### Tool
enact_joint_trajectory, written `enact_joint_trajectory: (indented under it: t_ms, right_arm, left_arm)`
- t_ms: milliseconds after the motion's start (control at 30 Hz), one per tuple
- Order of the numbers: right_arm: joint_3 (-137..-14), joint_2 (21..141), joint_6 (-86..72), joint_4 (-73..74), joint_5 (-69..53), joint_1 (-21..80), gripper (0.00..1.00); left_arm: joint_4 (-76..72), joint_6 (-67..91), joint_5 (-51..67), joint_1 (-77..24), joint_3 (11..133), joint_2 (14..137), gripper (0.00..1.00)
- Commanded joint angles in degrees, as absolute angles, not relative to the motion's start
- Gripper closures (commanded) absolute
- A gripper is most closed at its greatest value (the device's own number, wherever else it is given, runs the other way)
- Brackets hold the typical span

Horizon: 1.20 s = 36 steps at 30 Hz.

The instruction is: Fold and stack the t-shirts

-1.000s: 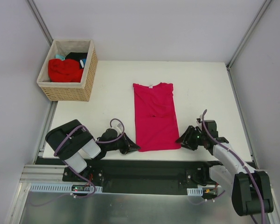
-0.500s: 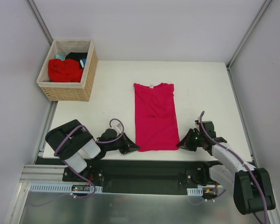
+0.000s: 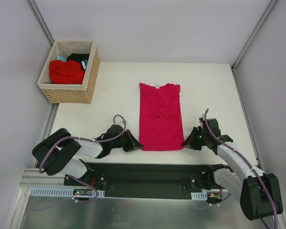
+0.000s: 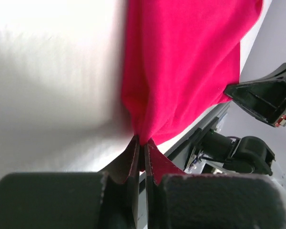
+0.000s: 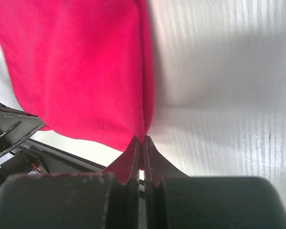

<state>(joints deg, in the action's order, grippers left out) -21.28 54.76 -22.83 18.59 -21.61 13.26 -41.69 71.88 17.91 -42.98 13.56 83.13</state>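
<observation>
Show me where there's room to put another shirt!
Bare table: between the wicker basket and the pink t-shirt, and from the shirt to the right edge. The near edge is crowded: the left gripper and right gripper pinch its bottom corners.

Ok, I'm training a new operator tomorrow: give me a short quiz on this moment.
1. True or false: the left end effector hangs open above the crimson-pink cloth t-shirt.
2. Where does the right end effector grip that t-shirt? A) collar B) near hem corner C) sleeve
3. What holds the crumpled bright red t-shirt?
Key: 1 false, it is shut on a hem corner; 2 B; 3 the woven wicker basket.
</observation>
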Motion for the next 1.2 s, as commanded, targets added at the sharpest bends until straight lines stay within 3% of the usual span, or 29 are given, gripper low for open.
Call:
enact_joint_trajectory:
  t_ms: [0, 467, 1167]
  right_arm:
    - [-28.20, 54.84, -21.36, 21.71, -19.07, 13.80, 0.99]
    - [-44.37, 64.41, -19.51, 20.22, -14.77, 14.41, 0.99]
    - [-67.57, 89.20, -22.24, 13.97, -11.08, 14.33, 0.99]
  left_arm:
    - [-26.72, 63.99, 15.54, -39.57, 20.03, 77.44, 1.00]
    - [-22.24, 58.10, 19.07, -31.65, 35.22, 79.45, 1.00]
    - [-19.77, 55.11, 26.27, -23.12, 66.61, 102.03, 1.00]
